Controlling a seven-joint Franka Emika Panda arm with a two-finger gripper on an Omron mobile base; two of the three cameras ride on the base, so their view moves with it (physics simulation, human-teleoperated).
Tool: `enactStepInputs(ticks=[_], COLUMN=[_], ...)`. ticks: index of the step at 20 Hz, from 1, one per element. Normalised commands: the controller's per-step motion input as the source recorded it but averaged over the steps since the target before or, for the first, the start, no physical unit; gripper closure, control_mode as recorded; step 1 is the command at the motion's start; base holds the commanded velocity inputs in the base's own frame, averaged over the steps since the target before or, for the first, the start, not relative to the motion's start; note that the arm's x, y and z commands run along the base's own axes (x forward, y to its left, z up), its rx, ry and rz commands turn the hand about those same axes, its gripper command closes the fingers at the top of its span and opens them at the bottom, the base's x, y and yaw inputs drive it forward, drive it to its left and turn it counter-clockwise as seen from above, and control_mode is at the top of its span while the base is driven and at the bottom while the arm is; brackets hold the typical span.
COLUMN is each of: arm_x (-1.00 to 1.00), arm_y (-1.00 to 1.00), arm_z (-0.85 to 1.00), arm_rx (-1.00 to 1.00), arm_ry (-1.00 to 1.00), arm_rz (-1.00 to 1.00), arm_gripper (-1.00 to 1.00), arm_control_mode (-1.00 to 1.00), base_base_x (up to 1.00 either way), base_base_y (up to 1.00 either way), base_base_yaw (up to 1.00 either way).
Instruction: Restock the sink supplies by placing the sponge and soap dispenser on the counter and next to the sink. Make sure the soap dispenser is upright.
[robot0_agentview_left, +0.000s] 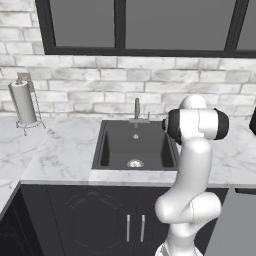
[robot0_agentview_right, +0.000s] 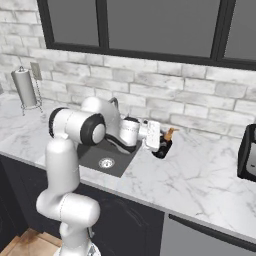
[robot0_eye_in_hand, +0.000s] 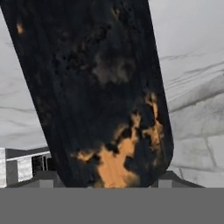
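Note:
The soap dispenser (robot0_agentview_right: 163, 148), a dark bottle with orange patches and an orange pump top, is at the counter (robot0_agentview_right: 200, 180) just right of the sink (robot0_agentview_right: 107, 156). It leans a little, top toward the right. My gripper (robot0_agentview_right: 159, 143) reaches out level over the sink's right rim and is shut on the bottle's body. In the hand view the dispenser (robot0_eye_in_hand: 100, 96) stands between my fingertips (robot0_eye_in_hand: 46, 180), with my gripper (robot0_eye_in_hand: 107, 181) pressed against both of its sides. The black sink (robot0_agentview_left: 135, 145) lies left of my arm. The sponge is out of view.
A slim grey faucet (robot0_agentview_left: 137, 111) stands behind the basin. A paper towel holder (robot0_agentview_left: 24, 102) is at the far left by the brick wall. A black appliance (robot0_agentview_right: 247, 152) sits at the counter's right end. Bare marble (robot0_agentview_left: 60, 150) spreads on both sides of the sink.

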Motion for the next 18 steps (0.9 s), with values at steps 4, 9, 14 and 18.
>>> enactStepInputs(ticks=[4, 9, 14, 18], arm_x=[0.49, 0.28, -0.27, -0.46], arm_y=[0.22, 0.16, 0.19, 0.39], arm_z=[-0.23, -0.20, -0.43, -0.43], arm_rx=[-0.02, -0.04, -0.09, -0.07], arm_ry=[0.00, 0.00, -0.15, -0.22], arm_rz=[0.00, 0.00, -0.02, -0.05], arm_gripper=[1.00, 1.00, 1.00, 1.00], arm_control_mode=[-1.00, -1.00, -1.00, -1.00], base_base_x=[0.00, 0.00, 0.00, 0.00], base_base_y=[0.00, 0.00, 0.00, 0.00], base_base_yaw=[0.00, 0.00, 0.00, 0.00])
